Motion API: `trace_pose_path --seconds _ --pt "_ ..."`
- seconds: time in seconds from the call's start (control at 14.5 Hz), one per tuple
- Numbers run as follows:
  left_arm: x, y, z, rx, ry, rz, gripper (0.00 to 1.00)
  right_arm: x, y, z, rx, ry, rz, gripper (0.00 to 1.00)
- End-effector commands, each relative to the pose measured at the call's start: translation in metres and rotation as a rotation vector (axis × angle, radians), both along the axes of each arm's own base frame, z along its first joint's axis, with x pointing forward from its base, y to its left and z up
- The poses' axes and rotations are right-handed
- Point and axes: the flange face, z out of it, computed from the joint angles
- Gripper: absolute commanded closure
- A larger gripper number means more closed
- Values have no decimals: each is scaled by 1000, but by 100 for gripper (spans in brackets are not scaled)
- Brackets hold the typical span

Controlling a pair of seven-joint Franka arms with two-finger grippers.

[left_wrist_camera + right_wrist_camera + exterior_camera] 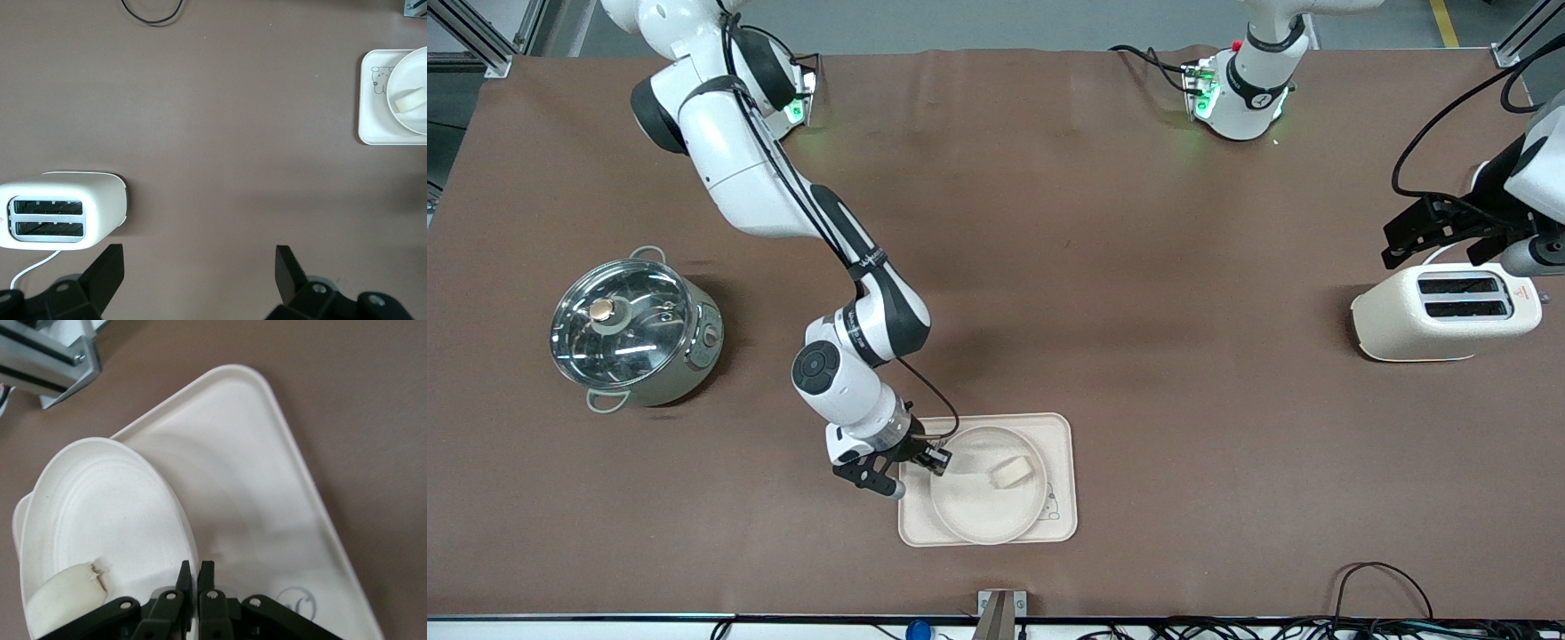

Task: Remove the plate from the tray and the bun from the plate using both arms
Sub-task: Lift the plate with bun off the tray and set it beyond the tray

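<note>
Right gripper (195, 577), pinched shut on the plate (985, 507) rim, should lift level off the tray (1060, 436) so the bun (1009, 472) stays put, while the left gripper (200, 267) waits wide open over the toaster (1445, 311).

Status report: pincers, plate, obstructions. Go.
Right pincer shut on plate rim, plate on tray. Bun on plate. Left pincer open, waiting over table by toaster. Nothing obstructing.
</note>
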Motion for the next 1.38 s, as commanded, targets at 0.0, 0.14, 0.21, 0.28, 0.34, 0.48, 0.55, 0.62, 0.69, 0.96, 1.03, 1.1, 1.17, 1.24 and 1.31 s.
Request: trace_pose_path --seconds 0.0,0.14,0.21,0.28,0.34,0.48,0.55,0.62,0.69,0.96,1.03,1.1,1.17,1.24,1.31 --pt "0 2 2 -10 6 -3 0 -33 7 21 52 6 21 100" --pt "0 2 2 -10 6 -3 0 -59 -5 20 79 -24 56 100" --pt "0 2 2 -10 6 -3 0 -74 -12 17 107 -8 71 100" --pt "0 2 2 -10 8 -3 0 -89 -26 17 134 -14 81 100" --pt "0 3 2 -10 8 -1 0 -110 -34 10 139 -17 106 100" --pt "0 2 2 -10 8 -3 0 -140 -43 2 134 -11 149 100" --pt "0 2 2 -10 8 -3 0 -148 -42 -1 125 -3 162 100" --pt "0 2 2 -10 8 -3 0 -158 -39 -6 116 9 174 100" --pt "0 2 1 -8 11 -1 0 -168 -39 -9 105 20 188 100" --pt "9 3 -28 -2 72 -9 0 -207 -45 -26 56 13 248 100" --pt "8 1 -31 -9 82 -12 0 -210 -49 -30 50 -1 254 100" --pt "7 -3 -35 -13 93 -3 0 -208 -56 -31 51 6 232 91" --pt "5 -11 -42 -14 109 3 0 -205 -61 -31 55 15 209 47" --pt "5 -23 -51 -15 119 31 0 -203 -63 -31 65 28 174 0" --pt "5 -43 -56 -36 122 67 0 -201 -61 -23 72 25 150 0"
